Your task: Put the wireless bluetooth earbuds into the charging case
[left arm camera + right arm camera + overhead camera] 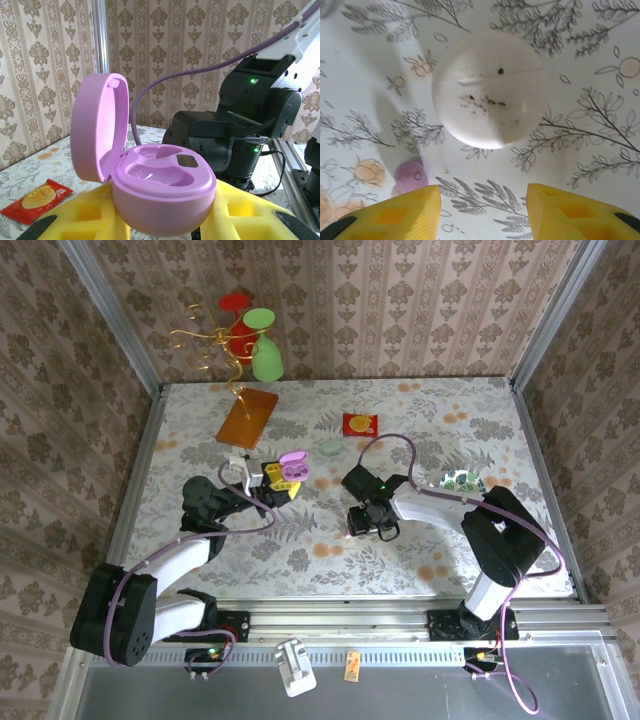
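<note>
My left gripper is shut on a purple charging case, held between its yellow fingers. The lid stands open and both wells look empty. From above, this case sits left of centre in the left gripper. My right gripper points down at the table, open, with bare cloth between its fingers. One small pink earbud lies on the cloth just outside the left fingertip. A closed whitish pebble-shaped case with dark specks lies just beyond the fingertips.
A pale green case, a red packet and an orange board lie farther back. A wire stand with red and green pieces stands at the back left. A patterned packet lies beside the right arm.
</note>
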### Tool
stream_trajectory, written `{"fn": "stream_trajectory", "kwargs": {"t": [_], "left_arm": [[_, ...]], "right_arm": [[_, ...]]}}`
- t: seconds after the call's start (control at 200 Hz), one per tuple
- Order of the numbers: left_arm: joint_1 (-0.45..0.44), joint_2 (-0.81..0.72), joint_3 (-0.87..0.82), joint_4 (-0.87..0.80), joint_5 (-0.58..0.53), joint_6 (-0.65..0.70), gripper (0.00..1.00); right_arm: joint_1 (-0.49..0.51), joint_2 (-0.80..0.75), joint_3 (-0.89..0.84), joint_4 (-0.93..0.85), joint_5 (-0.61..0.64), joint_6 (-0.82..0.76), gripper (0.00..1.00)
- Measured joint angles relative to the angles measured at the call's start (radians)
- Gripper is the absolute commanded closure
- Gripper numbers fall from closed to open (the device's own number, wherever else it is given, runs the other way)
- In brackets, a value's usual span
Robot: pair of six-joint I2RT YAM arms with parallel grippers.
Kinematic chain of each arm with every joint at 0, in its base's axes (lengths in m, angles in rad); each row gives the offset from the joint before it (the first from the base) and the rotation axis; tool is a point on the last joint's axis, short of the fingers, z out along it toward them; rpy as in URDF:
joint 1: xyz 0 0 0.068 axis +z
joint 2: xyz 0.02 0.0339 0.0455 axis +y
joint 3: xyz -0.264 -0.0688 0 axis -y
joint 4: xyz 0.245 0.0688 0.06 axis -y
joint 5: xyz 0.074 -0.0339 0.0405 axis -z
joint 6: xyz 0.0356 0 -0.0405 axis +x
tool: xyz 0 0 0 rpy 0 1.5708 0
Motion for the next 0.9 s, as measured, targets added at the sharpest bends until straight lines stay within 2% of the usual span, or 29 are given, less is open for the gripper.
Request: {"fn": "stream_trajectory", "kwargs": {"t": [0.27, 0.465, 0.9], "left_arm": [[0.005, 0.000, 0.000, 0.000, 0.000, 0.000, 0.74], [0.005, 0.000, 0.000, 0.000, 0.000, 0.000, 0.74], [0.005, 0.000, 0.000, 0.000, 0.000, 0.000, 0.74]], "right_arm": [[-0.031, -0.063, -0.067, 0.162, -0.188, 0.011, 0.59], [-0.087, -0.072, -0.135, 0.241, -0.319, 0.033, 0.61], [-0.096, 0.002, -0.163, 0.336, -0.409, 0.035, 0.64]]}}
